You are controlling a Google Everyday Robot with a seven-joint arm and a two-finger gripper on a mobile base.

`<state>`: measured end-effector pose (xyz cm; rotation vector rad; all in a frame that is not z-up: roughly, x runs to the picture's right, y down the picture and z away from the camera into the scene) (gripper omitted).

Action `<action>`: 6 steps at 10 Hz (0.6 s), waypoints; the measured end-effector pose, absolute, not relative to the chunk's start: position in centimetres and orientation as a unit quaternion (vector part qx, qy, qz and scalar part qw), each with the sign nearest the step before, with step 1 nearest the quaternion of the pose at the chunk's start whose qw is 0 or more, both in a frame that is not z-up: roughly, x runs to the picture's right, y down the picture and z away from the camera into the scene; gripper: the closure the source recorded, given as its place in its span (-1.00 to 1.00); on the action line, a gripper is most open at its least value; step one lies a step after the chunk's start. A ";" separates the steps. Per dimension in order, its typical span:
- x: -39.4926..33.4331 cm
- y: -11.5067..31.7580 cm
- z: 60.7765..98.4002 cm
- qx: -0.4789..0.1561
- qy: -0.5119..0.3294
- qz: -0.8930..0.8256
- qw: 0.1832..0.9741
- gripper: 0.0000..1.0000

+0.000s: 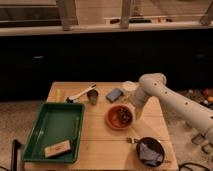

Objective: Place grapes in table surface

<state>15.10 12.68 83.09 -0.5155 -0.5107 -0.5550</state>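
Where the white arm (170,97) bends down from the right, the gripper (132,109) sits at the right rim of the orange bowl (114,121). Open or gripping: cannot tell. The grapes (123,115) show as a dark cluster inside that bowl, not on the table surface (97,145). A green tray (47,127) lies on the left and a dark bowl (150,150) at the front right.
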 end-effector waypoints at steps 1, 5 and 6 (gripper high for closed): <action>14.9 12.7 82.9 -0.251 -0.249 -0.276 0.894 -0.60; 13.1 13.2 83.0 -0.267 -0.258 -0.306 0.877 -0.60; 12.5 13.5 83.2 -0.273 -0.261 -0.312 0.872 -0.59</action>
